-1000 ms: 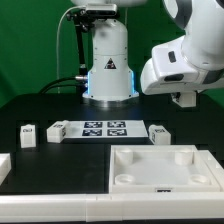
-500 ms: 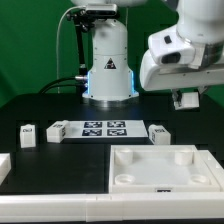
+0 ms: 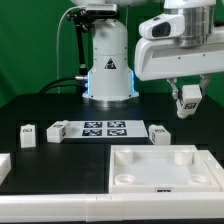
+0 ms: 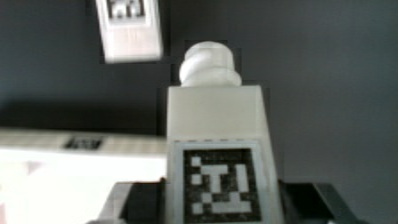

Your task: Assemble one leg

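My tool is pinching a leg, up above the table by the exterior view's right edge.

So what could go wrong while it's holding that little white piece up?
The gripper holds the leg in the air by one end, so it could tilt or slip. Another leg lies on the table nearby; coming down might bump it. It could also miss the corner recess in the panel.
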### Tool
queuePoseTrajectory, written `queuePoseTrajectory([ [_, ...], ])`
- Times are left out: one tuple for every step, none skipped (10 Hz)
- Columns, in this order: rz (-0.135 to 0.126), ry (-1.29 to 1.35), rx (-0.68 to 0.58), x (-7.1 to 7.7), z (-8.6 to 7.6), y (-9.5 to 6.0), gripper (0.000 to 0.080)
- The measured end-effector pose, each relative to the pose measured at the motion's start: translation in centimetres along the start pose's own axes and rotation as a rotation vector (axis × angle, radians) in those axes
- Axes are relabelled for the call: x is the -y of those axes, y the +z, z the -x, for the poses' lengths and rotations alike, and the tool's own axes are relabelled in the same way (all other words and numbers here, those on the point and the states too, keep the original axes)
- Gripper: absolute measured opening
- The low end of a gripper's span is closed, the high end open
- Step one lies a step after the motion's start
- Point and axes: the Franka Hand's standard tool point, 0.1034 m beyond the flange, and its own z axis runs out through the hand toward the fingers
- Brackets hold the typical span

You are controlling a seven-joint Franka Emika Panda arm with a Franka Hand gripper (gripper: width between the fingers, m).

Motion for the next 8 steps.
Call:
queuePoseTrajectory([
  [-0.004,0.000,-0.045,0.0,-0.6,-0.3,0.0290],
  [-0.004,-0.003,-0.061,0.1,-0.3,0.0,0.0290],
  [-0.004,-0.002,-0.056,0.0,-0.2,0.0,0.0290],
  [-0.004,-0.002,-0.057,0.0,-0.2,0.0,0.0290],
  [-0.004,-0.002,-0.057,0.0,-0.2,0.0,0.0290],
  [-0.004,-0.001,-0.057,0.0,-0.3,0.0,0.0291],
  [-0.006,-0.032,-0.062,-0.5,-1.7,-0.1,0.0291],
  [-0.011,-0.040,-0.074,-0.8,-3.6,-0.2,0.0291],
])
